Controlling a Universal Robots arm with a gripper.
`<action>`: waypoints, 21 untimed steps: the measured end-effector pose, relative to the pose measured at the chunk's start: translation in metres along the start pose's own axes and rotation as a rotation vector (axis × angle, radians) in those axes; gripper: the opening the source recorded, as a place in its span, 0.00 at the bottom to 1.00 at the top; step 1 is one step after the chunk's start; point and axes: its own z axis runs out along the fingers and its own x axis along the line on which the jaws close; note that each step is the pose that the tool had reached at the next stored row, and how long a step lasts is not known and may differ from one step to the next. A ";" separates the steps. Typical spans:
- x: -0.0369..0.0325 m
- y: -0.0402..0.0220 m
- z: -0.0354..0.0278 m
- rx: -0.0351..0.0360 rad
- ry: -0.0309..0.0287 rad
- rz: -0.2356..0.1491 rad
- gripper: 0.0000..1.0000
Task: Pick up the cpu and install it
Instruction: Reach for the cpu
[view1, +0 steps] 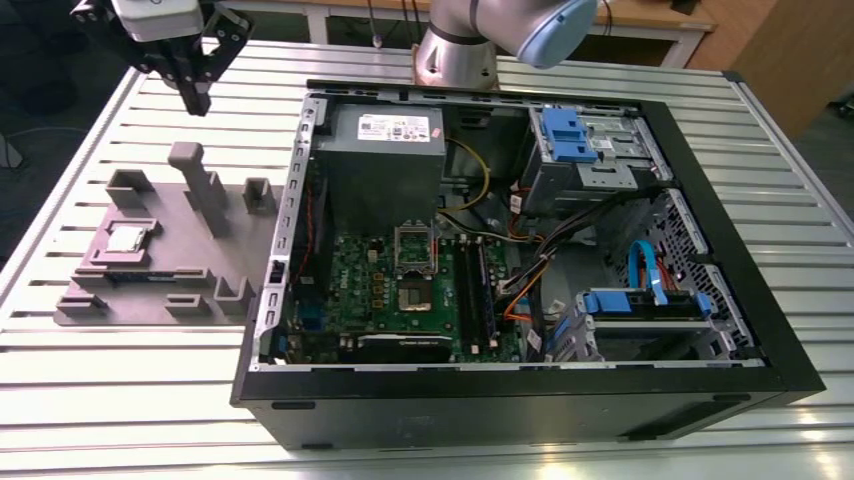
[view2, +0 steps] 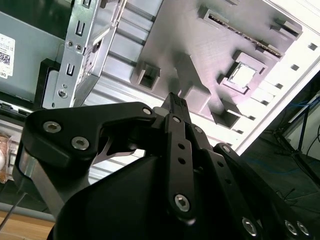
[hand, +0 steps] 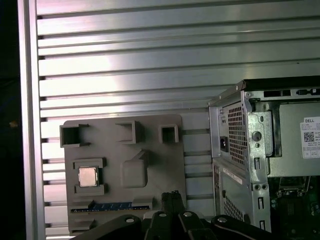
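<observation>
The cpu is a small silver square chip lying flat in a recess of the grey fixture plate, on the exterior view's left. It shows in both wrist views, cpu and cpu. My gripper hangs high above the table beyond the fixture's far end, well apart from the chip. Its fingers are shut together with nothing between them, as the gripper also shows. The green motherboard's square socket lies inside the open computer case.
Tall grey posts rise from the fixture between gripper and chip. A blue memory stick lies in a fixture slot. The case holds a power supply, blue drive bays and cables. The arm's base stands behind the case on the slatted metal table.
</observation>
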 end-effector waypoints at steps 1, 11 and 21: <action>0.0010 -0.0001 0.0001 0.0000 -0.0001 0.000 0.10; 0.0049 -0.0004 0.0002 0.0000 0.0000 0.000 0.10; 0.0104 -0.0008 0.0004 0.0000 0.0000 0.000 0.10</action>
